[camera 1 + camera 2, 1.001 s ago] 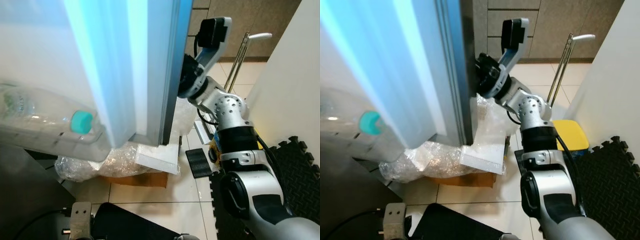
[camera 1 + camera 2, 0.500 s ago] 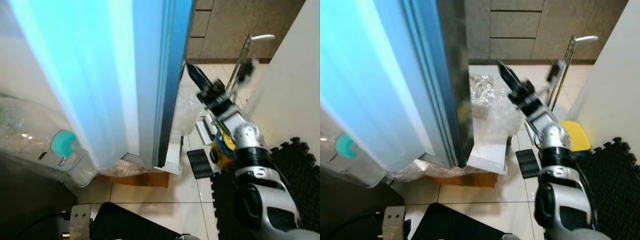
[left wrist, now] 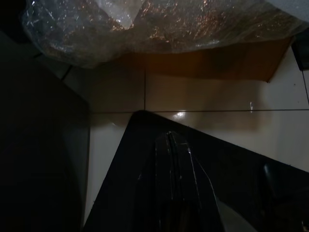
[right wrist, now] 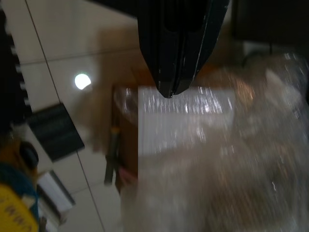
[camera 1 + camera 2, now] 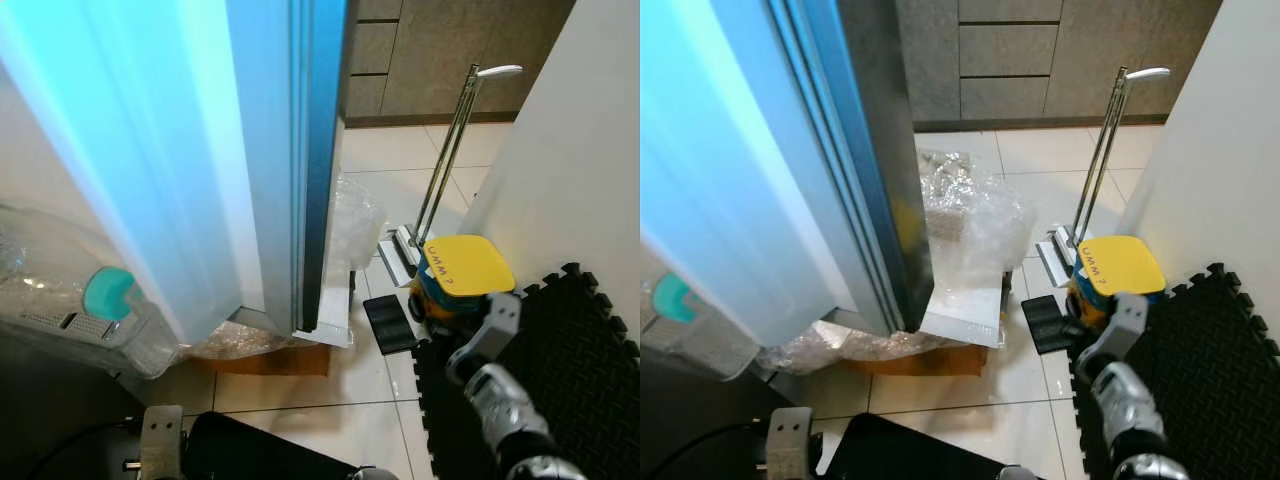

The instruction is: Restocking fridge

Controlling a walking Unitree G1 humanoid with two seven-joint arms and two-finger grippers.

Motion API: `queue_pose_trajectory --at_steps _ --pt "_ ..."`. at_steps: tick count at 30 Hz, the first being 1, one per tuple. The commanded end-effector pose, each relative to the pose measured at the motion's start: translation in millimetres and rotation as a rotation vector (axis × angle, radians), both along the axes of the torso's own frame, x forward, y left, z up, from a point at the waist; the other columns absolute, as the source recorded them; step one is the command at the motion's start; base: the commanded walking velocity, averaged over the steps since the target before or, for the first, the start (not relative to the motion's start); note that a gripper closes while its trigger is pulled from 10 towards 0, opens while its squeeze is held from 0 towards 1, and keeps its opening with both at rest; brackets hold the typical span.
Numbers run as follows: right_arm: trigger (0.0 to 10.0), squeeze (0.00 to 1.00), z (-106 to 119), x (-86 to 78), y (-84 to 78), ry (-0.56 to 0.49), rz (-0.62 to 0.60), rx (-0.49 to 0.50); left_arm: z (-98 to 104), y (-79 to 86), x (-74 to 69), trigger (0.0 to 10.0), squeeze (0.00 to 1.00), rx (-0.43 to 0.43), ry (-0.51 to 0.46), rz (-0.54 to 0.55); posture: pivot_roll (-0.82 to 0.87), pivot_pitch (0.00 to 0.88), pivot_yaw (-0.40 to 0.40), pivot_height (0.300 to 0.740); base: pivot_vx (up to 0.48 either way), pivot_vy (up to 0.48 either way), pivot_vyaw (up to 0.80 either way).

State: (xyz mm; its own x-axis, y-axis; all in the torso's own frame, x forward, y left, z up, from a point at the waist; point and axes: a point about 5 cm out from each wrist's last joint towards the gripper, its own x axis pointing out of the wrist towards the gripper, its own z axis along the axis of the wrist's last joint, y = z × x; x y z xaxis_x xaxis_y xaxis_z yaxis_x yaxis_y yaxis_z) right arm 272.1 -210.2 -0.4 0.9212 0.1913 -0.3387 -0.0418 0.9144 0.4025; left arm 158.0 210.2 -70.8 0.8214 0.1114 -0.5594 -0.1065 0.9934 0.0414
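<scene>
- At the far left a clear plastic bottle with a teal cap lies on its side in a door shelf; its body is cut off by the picture edge and washed pale, so any label cannot be read.
- The fridge door stands open and glows blue-white, and its lower edge hangs above the clutter on the floor.
- Under the door lie crumpled plastic wrap, a white foam slab and a brown cardboard sheet; the door hides part of the wrap.
- The left gripper shows in its dark wrist view, fingers pressed together with nothing between them, above a black surface whose nature I cannot make out; tile, cardboard and wrap lie beyond.
- Bare tiled floor runs from the door back to grey cabinets.
- A yellow-topped bin stands beside a chrome pole, with a black pedal in front.
- The right arm hangs low over black foam matting, cut off by the lower edge.
- The right gripper, blurred in its wrist view, has its fingers closed and empty above the foam slab.
</scene>
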Motion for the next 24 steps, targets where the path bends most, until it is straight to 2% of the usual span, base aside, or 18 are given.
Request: queue_pose_trajectory --at_steps 1,3,5,6,9,12,16,19,24 --pt "10.0 0.00 -25.9 -25.6 6.5 0.104 0.004 -0.037 -3.9 -2.8 -6.5 10.0 0.00 -0.007 0.025 0.002 -0.14 0.106 -0.027 0.740 0.000 0.000 0.00" --pt "10.0 0.00 -25.9 -25.6 6.5 0.104 0.004 -0.037 -3.9 -2.8 -6.5 10.0 0.00 -0.007 0.025 0.002 -0.14 0.106 -0.027 0.740 0.000 0.000 0.00" --pt "10.0 0.00 -53.1 -58.7 14.9 0.239 0.030 -0.095 -4.0 -5.2 -6.0 10.0 0.00 -0.014 0.022 0.000 -0.14 0.106 -0.026 0.740 0.000 0.000 0.00" --pt "10.0 0.00 -59.2 -67.3 16.6 0.272 0.040 -0.117 -4.1 -5.9 -5.8 10.0 0.00 -0.017 0.021 -0.001 -0.14 0.106 -0.026 0.740 0.000 0.000 0.00" --pt "10.0 0.00 -62.7 -72.5 16.9 0.290 0.045 -0.137 -4.1 -6.2 -5.8 10.0 0.00 -0.018 0.021 -0.001 -0.13 0.105 -0.026 0.740 0.000 0.000 0.00" --pt "10.0 0.00 -70.9 -86.2 15.2 0.342 0.054 -0.176 -3.9 -6.6 -4.9 10.0 0.00 -0.021 0.020 -0.003 -0.13 0.105 -0.025 0.740 0.000 0.000 0.00" --pt "10.0 0.00 -73.3 -90.6 14.5 0.357 0.065 -0.194 -3.7 -6.5 -4.2 10.0 0.00 -0.021 0.019 -0.003 -0.13 0.105 -0.024 0.740 -0.192 0.000 0.00" --pt "10.0 0.00 -75.0 -93.1 16.3 0.367 0.129 -0.241 -3.4 -5.9 -3.1 10.0 0.00 -0.022 0.019 -0.007 -0.13 0.106 -0.021 0.740 -0.286 0.000 0.00" --pt "10.0 0.00 -74.5 -91.3 15.6 0.366 0.123 -0.248 -3.1 -5.1 -2.5 10.0 0.00 -0.021 0.020 -0.009 -0.12 0.107 -0.020 0.740 -0.314 0.000 0.00"
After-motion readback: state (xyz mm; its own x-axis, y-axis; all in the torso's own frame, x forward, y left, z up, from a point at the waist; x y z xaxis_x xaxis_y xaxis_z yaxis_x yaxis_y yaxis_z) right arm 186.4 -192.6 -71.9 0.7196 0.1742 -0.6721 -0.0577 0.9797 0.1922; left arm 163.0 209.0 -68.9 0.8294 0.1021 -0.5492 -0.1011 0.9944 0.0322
